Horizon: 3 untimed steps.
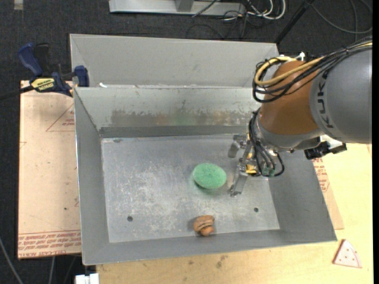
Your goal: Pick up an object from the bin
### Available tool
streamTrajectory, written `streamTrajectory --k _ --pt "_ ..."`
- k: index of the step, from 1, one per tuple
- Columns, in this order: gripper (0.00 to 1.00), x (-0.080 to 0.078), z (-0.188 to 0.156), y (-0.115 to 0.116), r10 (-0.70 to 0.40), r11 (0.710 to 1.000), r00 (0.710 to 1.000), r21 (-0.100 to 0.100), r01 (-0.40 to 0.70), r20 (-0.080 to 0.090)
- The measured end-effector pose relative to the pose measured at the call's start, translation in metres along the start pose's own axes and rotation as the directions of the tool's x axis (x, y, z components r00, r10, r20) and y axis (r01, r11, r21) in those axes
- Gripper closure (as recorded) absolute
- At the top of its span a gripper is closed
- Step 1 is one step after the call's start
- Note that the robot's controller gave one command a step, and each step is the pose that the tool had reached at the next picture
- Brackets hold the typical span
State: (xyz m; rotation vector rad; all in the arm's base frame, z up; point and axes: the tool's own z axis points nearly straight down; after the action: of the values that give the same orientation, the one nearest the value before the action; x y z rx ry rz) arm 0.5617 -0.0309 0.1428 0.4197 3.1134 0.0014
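The pick was not yet made; the green disc [209, 176] lay flat on the bin [148, 188] floor, a brown lump [204, 225] apart from it, lower in the view. The gripper [237, 181] hung low just right of the disc; whether open or closed I could not tell; grasp and lift seemingly were left to do.

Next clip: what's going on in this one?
A robot arm reaches from the right into a grey metal bin. Its gripper is down near the bin floor, right beside a flat round green thing that lies near the middle. The green thing rests on the floor, not yet lifted. A small brown lump lies apart from both, close to the front wall. Whether the gripper touches the green thing cannot be told.
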Motion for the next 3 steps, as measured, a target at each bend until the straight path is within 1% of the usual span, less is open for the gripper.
streamTrajectory --k 1,2,3 --pt "0.0 0.009 0.035 0.017 -0.146 0.989 0.989 0.0 0.146 0.004" --pt "1.0 0.028 0.07 0.009 0.082 0.997 0.997 -0.002 -0.082 0.009" --pt "1.0 0.028 0.07 0.009 0.082 0.997 0.997 -0.001 -0.082 0.009"
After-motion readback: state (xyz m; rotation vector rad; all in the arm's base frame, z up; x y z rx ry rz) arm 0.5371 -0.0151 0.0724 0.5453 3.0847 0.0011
